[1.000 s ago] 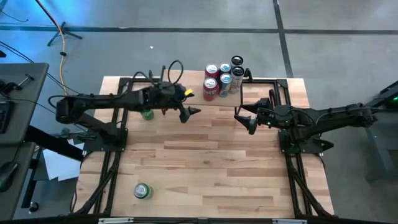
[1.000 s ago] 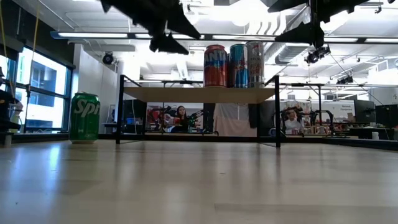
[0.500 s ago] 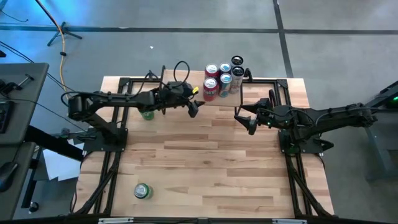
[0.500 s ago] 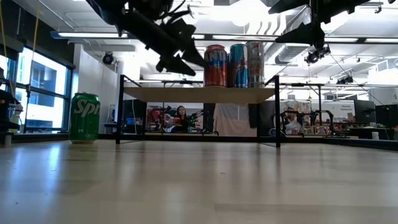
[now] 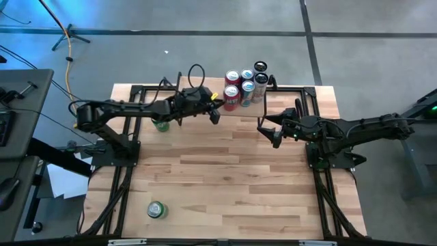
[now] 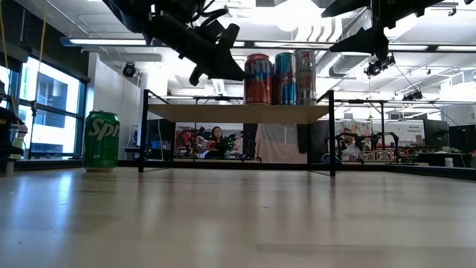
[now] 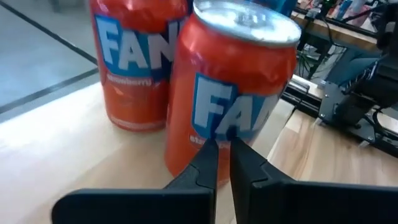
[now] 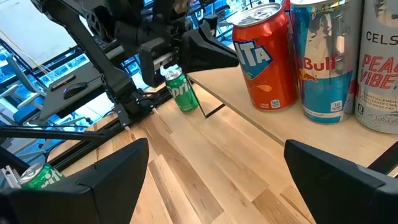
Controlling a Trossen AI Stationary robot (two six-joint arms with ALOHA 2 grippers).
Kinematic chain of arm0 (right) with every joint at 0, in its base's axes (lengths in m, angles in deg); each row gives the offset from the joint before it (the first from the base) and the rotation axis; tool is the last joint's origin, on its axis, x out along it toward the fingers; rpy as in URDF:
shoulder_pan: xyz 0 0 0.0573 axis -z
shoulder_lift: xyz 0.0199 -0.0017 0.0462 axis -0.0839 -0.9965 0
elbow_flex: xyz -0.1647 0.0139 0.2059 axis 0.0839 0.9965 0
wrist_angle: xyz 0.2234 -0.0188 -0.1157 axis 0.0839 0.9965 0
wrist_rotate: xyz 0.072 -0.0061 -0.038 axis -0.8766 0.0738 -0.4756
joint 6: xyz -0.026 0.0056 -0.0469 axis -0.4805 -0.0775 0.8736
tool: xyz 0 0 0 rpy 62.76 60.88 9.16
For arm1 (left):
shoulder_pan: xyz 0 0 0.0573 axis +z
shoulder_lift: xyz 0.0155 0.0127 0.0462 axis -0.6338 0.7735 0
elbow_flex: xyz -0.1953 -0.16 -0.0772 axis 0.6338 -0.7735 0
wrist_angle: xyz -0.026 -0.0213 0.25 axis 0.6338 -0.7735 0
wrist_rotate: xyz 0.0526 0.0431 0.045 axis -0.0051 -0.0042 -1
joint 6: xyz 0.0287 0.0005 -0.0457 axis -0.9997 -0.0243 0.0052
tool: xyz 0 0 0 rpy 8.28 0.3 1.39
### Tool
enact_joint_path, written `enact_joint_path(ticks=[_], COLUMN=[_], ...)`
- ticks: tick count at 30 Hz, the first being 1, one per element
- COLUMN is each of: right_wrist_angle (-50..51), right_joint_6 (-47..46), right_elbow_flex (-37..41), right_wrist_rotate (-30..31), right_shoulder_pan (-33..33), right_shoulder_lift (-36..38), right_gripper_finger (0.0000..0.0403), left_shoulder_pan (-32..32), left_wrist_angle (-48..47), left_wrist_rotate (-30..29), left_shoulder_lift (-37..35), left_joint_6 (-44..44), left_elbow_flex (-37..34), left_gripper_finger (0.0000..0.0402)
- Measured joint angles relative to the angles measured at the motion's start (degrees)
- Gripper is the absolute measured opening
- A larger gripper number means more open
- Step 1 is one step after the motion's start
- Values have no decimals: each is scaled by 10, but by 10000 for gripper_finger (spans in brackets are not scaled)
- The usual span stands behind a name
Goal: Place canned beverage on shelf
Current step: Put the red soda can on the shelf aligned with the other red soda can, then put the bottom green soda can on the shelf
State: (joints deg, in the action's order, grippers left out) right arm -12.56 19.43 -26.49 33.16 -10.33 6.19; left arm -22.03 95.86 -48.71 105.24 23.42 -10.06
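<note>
Wooden table (image 5: 225, 171) under the overhead camera, with the shelf (image 5: 205, 92) standing along its far edge; all positions below are given relative to that shelf.

What changed: a second ago my left gripper (image 5: 214, 116) hung spread wide over the table, short of the shelf's front edge. It has since moved up to that edge and snapped shut. The left wrist view shows its fingertips (image 7: 208, 155) nearly meeting, empty, just in front of the nearer red can (image 7: 233, 81), with a second red can (image 7: 140, 56) behind. I read this as no release of a drink, since the gripper was already empty before it shut.

Task objects: a cluster of cans (image 5: 244, 85) stands toward the right end of the shelf. In the low view a red can (image 6: 258, 77), a blue can (image 6: 285, 77) and a pale can (image 6: 305, 76) stand upright on the board. One green can (image 6: 100, 141) stands on the table beside the shelf's left legs; another green can (image 5: 156, 209) sits well in front of the shelf, near the table's near-left corner. Both are not yet shelved.

Right gripper (image 5: 268, 131): waiting in front of the shelf's right end, spread wide, holding nothing.
</note>
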Motion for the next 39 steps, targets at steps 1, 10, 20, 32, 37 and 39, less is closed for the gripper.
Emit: enact_joint_path(ticks=[1, 10, 20, 32, 37, 39], right_wrist_angle=[0, 0, 0, 0, 1, 1], right_joint_6=[0, 0, 0, 0, 0, 0], right_elbow_flex=[0, 0, 0, 0, 0, 0], right_wrist_rotate=[0, 0, 0, 0, 0, 0], right_shoulder_pan=[0, 0, 0, 0, 0, 0], right_shoulder_lift=[0, 0, 0, 0, 0, 0], right_gripper_finger=[360, 360, 360, 360, 360, 360], left_shoulder_pan=[0, -14, 3, 7, 4, 3], left_wrist_angle=[0, 38, 55, 59, 55, 47], left_wrist_rotate=[5, 17, 15, 32, 37, 51], left_shoulder_lift=[2, 37, 40, 40, 36, 26], left_joint_6=[3, 30, 30, 30, 35, 30], left_elbow_flex=[0, 0, 0, 0, 0, 0], left_gripper_finger=[1, 0, 0, 0, 0, 0])
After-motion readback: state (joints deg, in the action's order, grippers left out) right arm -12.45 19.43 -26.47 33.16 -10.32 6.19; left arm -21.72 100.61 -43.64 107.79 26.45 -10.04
